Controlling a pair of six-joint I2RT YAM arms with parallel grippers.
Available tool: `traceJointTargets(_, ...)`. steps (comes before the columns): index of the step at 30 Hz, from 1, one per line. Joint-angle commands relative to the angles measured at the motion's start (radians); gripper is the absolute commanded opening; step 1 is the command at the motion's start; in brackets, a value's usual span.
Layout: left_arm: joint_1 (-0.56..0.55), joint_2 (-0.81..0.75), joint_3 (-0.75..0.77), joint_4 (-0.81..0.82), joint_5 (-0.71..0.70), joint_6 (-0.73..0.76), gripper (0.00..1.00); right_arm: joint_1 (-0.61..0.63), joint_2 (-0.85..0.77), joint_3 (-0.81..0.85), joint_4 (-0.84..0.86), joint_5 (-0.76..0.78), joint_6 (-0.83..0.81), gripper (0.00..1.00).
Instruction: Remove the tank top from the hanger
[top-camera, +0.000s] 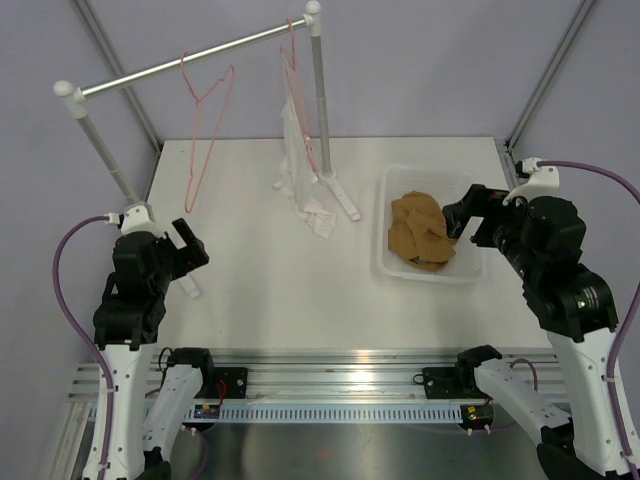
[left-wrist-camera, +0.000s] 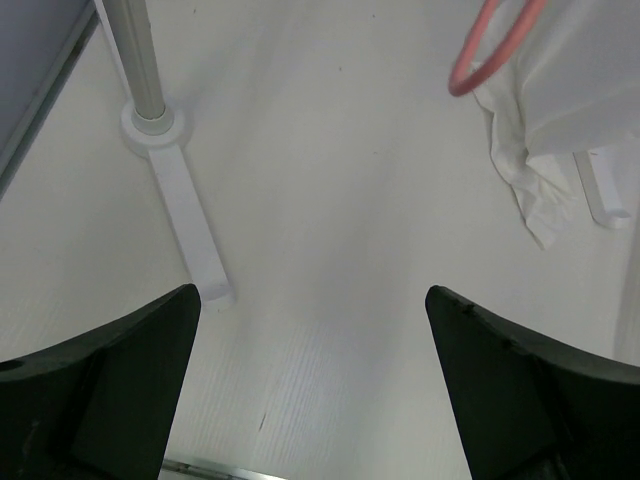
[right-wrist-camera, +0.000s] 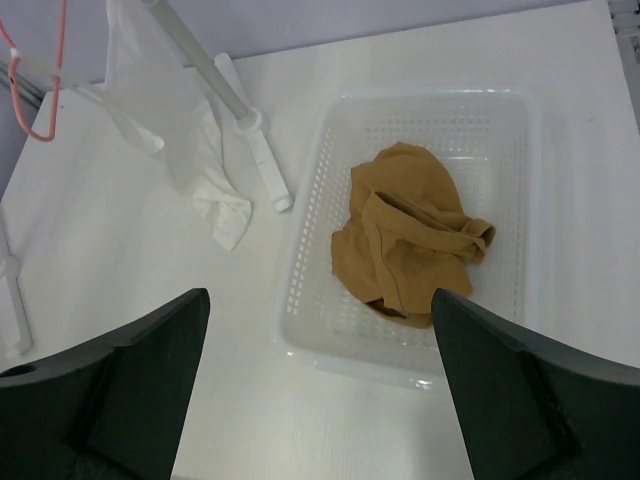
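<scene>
The bare pink wire hanger (top-camera: 205, 130) hangs by its hook on the left part of the rail; its lower corner shows in the left wrist view (left-wrist-camera: 490, 50) and in the right wrist view (right-wrist-camera: 40, 90). The brown tank top (top-camera: 420, 235) lies crumpled in the white basket (top-camera: 385, 265), also seen in the right wrist view (right-wrist-camera: 410, 245). My left gripper (top-camera: 190, 250) is open and empty over the table's left side (left-wrist-camera: 310, 300). My right gripper (top-camera: 462, 215) is open and empty above the basket's right edge (right-wrist-camera: 320, 300).
A second pink hanger draped with white cloth (top-camera: 295, 130) hangs near the rail's right end, its cloth trailing onto the table (right-wrist-camera: 215, 210). The rail (top-camera: 190, 65) rests on two poles with flat white feet (top-camera: 340, 195), (left-wrist-camera: 185, 220). The basket's perforated wall (right-wrist-camera: 300, 250) faces the white cloth.
</scene>
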Motion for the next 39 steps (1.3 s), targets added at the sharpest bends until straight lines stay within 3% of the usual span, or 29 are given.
traceJointTargets(1,-0.026,0.045,0.104,-0.057,-0.06,0.033,0.99,0.002,0.004,0.019,-0.187,-0.034,-0.034,1.0)
traceJointTargets(4,-0.106,0.062,0.127,-0.098,-0.103,0.036,0.99,0.002,-0.019,0.032,-0.275,0.081,-0.045,0.99)
traceJointTargets(9,-0.235,0.02,0.145,-0.163,-0.217,0.021,0.99,0.002,-0.1,0.03,-0.329,0.13,-0.047,1.0)
traceJointTargets(19,-0.244,-0.123,0.194,-0.261,-0.217,0.033,0.99,0.002,-0.247,-0.046,-0.298,0.068,-0.076,0.99)
traceJointTargets(39,-0.246,-0.16,0.145,-0.215,-0.137,0.049,0.99,0.002,-0.212,-0.089,-0.266,0.127,-0.065,1.0)
